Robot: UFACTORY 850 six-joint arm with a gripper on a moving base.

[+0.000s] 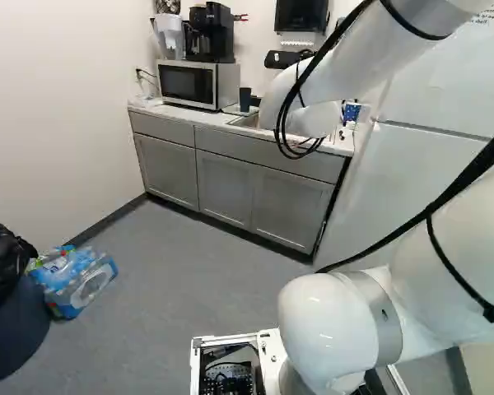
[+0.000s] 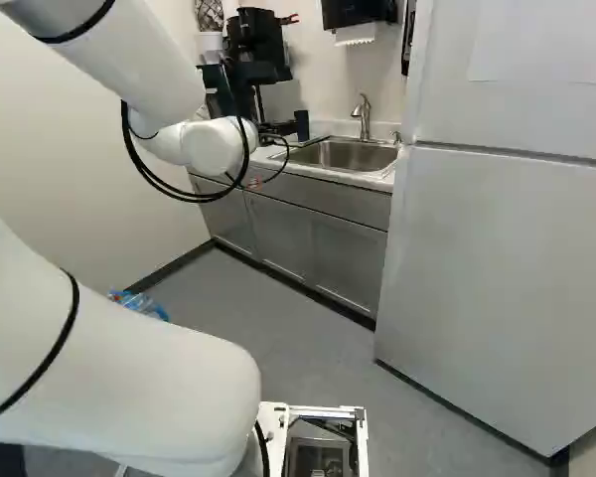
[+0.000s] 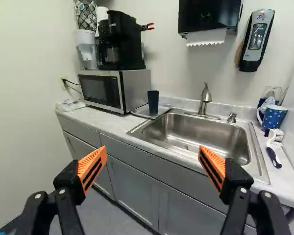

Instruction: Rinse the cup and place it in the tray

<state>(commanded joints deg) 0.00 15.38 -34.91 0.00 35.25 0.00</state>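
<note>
Straight ahead of my wide-open gripper, the dark cup stands upright on the tray, beside the sink; reaching it, I judge, calls for forward travel, long axis vertical.

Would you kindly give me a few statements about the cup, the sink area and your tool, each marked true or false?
1. The dark cup stands upright on the tray. True.
2. The tool is shut on the cup. False: the tool is open and holds nothing.
3. The coffee maker stands on top of the microwave. True.
4. The dotted blue mug is in the sink basin. False: the mug stands on the counter, beside the sink.
5. The soap dispenser is mounted on the wall. True.
</note>
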